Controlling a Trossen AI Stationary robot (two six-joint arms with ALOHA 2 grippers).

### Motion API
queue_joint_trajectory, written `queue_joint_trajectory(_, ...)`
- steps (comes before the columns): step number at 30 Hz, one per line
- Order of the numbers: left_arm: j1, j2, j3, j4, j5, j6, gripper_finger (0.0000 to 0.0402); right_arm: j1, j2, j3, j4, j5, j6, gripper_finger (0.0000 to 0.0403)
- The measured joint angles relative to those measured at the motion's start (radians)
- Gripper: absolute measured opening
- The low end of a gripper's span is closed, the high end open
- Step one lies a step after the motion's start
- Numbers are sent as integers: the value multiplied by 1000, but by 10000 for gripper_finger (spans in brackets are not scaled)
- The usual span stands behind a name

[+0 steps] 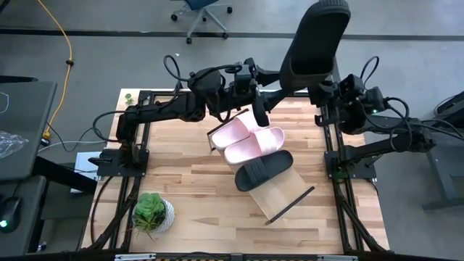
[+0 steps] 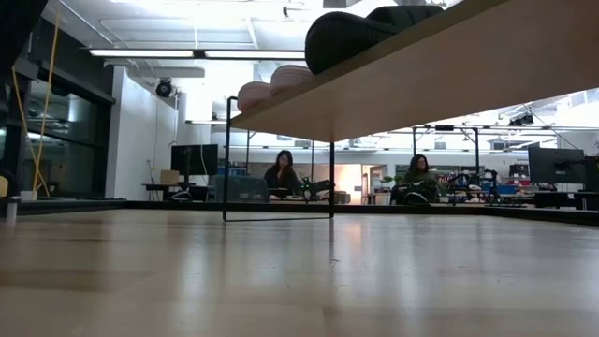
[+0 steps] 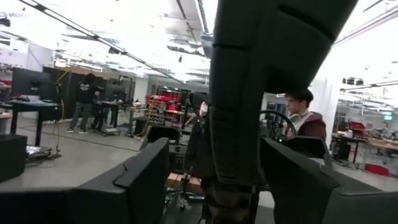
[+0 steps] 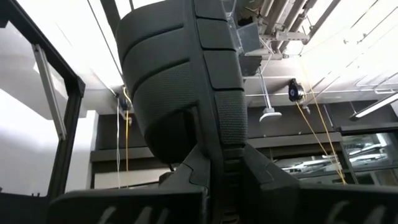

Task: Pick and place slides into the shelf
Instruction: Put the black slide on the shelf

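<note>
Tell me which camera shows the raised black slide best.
The right wrist view: the raised black slide fills the frame, sole ridges clear, clamped between the right gripper fingers. The high view shows it lengthwise; the left wrist view shows its edge; the low view misses it.

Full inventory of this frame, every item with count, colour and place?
pink slides: 2, pink, side by side on shelf
black slides: 2, black, one on shelf next to the pink, one held high
shelf: 1, light wood, mid table
plant: 1, green, white pot, table's front left
people: 2, seated beyond table
left tool: part open, around raised black slide
right tool: shut on raised black slide
</note>
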Motion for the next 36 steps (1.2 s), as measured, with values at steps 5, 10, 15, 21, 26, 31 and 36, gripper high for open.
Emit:
queue_joint_trajectory(5, 0, 0, 0, 1, 25, 16, 193, 0, 10, 0, 21, -4, 1, 14)
queue_joint_trajectory(10, 0, 0, 0, 2, 42, 16, 135, 0, 18, 0, 31, -10, 16, 14)
queue_joint_trajectory(15, 0, 0, 0, 2, 46, 16, 68, 0, 22, 0, 32, -12, 15, 14)
queue_joint_trajectory(21, 0, 0, 0, 2, 46, 19, 29, 0, 22, 0, 33, -13, 14, 14)
queue_joint_trajectory(26, 0, 0, 0, 3, 45, 18, 36, 0, 21, 0, 33, -13, 14, 15)
queue_joint_trajectory(31, 0, 0, 0, 2, 45, 20, 41, 0, 22, 0, 34, -23, 13, 45)
queue_joint_trajectory(36, 0, 0, 0, 2, 44, 27, 27, 0, 21, 0, 34, -18, 24, 64)
